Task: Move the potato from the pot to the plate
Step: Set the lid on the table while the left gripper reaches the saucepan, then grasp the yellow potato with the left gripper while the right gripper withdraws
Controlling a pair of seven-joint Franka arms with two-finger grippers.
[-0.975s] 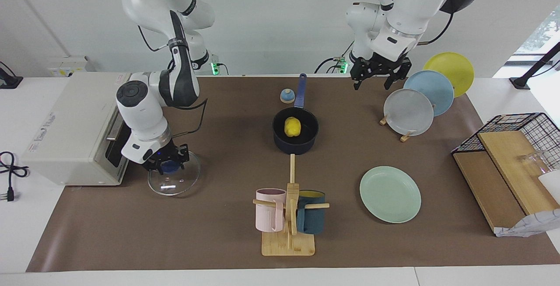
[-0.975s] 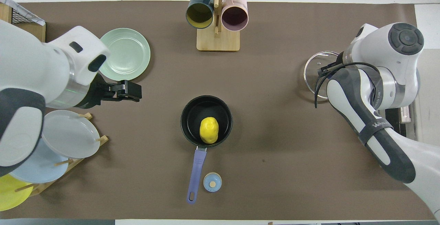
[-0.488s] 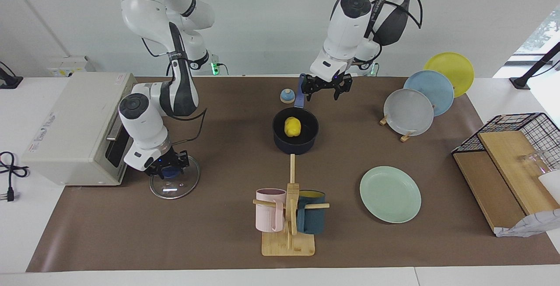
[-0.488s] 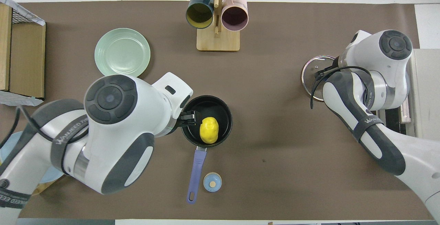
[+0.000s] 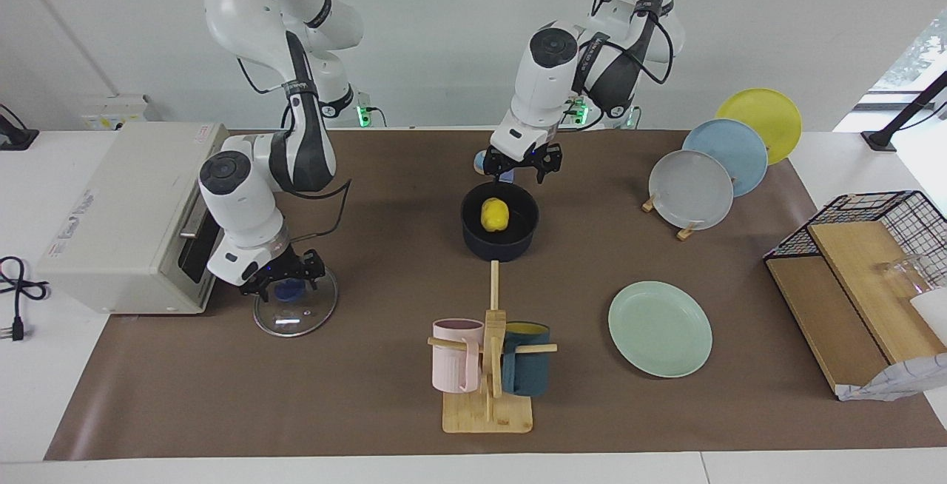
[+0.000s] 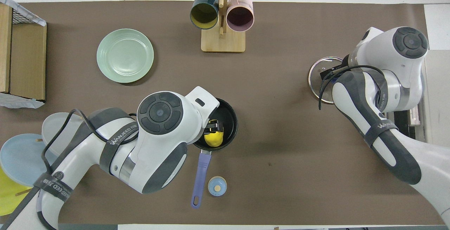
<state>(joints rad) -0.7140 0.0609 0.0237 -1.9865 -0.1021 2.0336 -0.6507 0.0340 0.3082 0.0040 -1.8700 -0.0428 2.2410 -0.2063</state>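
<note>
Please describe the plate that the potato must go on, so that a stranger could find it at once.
Start at the wooden mug rack at the table edge farthest from the robots. Beside it, toward the left arm's end, the plate lies flat on the brown mat. It is pale mint green; the other plates stand in a holder.

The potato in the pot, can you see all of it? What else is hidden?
- Potato: overhead view, the end farther from the robots is covered by the left tool and its arm.
- Pot: overhead view, one side hidden by the same arm.
- Glass lid: both views, partly covered by the right tool.
</note>
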